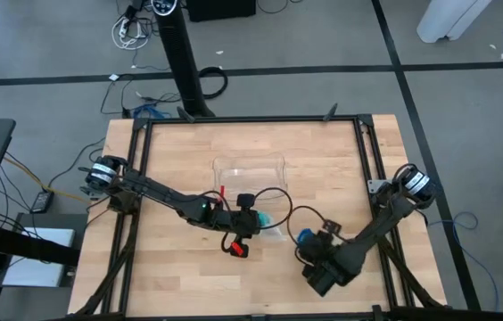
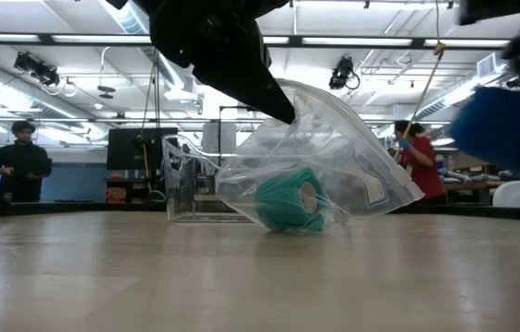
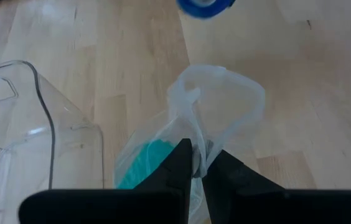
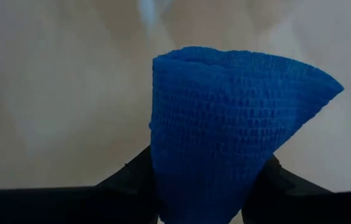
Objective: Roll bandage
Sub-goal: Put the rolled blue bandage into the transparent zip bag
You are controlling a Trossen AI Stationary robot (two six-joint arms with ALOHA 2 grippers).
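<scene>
The bandage (image 4: 225, 137) is a compact bright blue roll, with my right gripper (image 4: 206, 186) shut on it. In the high view it shows at the table's near right (image 1: 306, 236), and in the low view as a blue blur (image 2: 504, 124) above the table. Left of it, my left gripper (image 3: 197, 165) is shut on a clear plastic bag (image 2: 325, 157). A teal-green roll (image 2: 288, 198) lies inside the bag. My left gripper pinches the bag's upper edge (image 3: 194, 134) between its two fingers, slanting down from the table's left. The bag's mouth (image 3: 225, 87) stands open beyond the fingers. Its bottom, with the teal roll, rests on the table (image 2: 242, 277). My right gripper pinches the bandage roll's curved sides (image 4: 163, 162) between its two fingers, slanting down. The roll is squeezed narrower at the fingers and flares wider beyond them. It hangs clear of the table.
A clear plastic tray (image 1: 250, 172) stands on the table behind the bag, toward the far edge. Black frame rails (image 1: 363, 152) run along the table's left, far and right sides. People stand in the room beyond the table (image 2: 20, 161).
</scene>
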